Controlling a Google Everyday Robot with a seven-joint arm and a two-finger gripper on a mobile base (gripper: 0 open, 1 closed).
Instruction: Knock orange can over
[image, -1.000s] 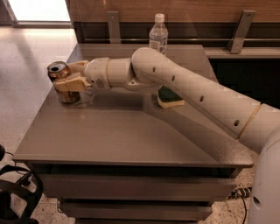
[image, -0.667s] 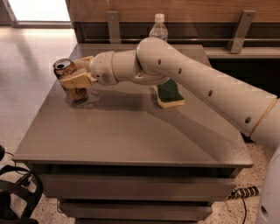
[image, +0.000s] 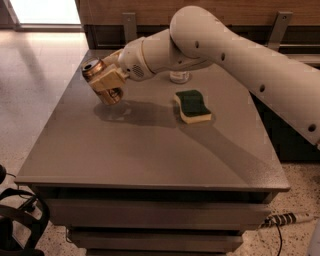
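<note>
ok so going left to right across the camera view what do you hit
tilted orange can, with the gripper over its middle → green-topped sponge → white power strip on the floor, far right

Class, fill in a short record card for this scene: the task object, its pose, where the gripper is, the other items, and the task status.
task object: orange can, left rear part of the table
can pose: tilted, top leaning toward the table's left edge, not lying flat
gripper: gripper at the can's middle, arm reaching in from the right of the picture
other items: sponge, green side up, lying flat to the right of the can and apart from it; bottle, only its base showing behind the arm
task status: can tipping, not yet knocked over
</note>
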